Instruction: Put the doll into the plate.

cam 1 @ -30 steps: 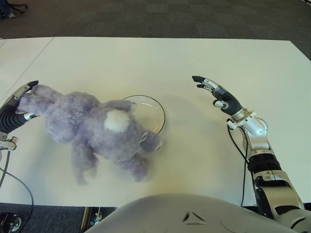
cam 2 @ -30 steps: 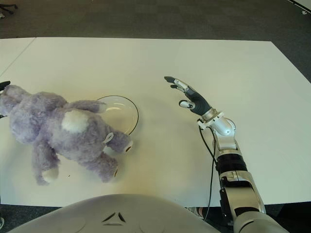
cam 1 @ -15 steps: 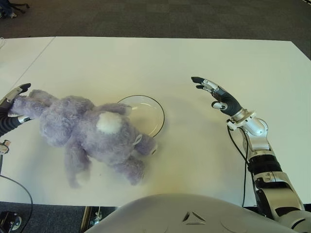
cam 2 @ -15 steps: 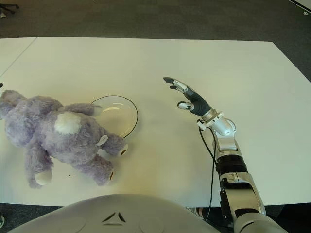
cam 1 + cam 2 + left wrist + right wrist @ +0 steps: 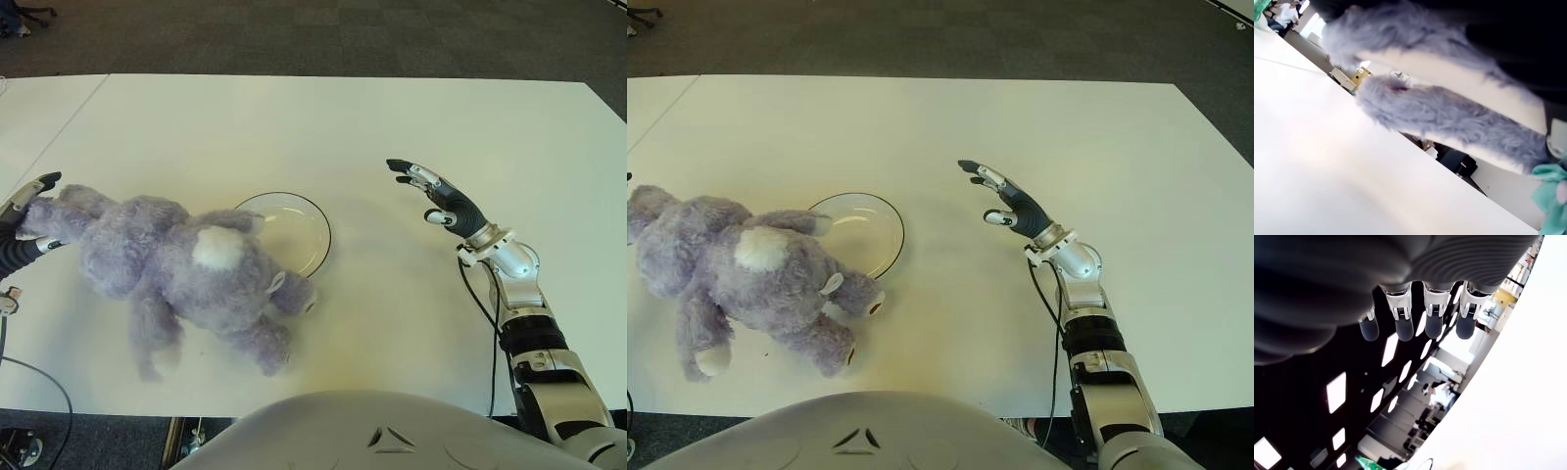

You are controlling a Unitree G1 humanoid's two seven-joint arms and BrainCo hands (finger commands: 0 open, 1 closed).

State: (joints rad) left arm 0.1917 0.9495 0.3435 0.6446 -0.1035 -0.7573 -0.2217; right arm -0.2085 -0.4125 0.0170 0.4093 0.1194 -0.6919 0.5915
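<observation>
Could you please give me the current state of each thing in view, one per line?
doll: lying on the table, partly over the plate's near-left rim, not in it.
plate: upright, nothing inside.
left hand: open, at the doll's end.
right hand: open, raised right of the plate.
table: flat.

A broad white tabletop (image 5: pixel 294 127) fills most of both eye views, with a thin seam line (image 5: pixel 59 132) crossing its far left part. Beyond its far edge lies dark grey carpeted floor (image 5: pixel 323 34). A black cable (image 5: pixel 39 377) hangs past the tabletop's near left corner.
</observation>
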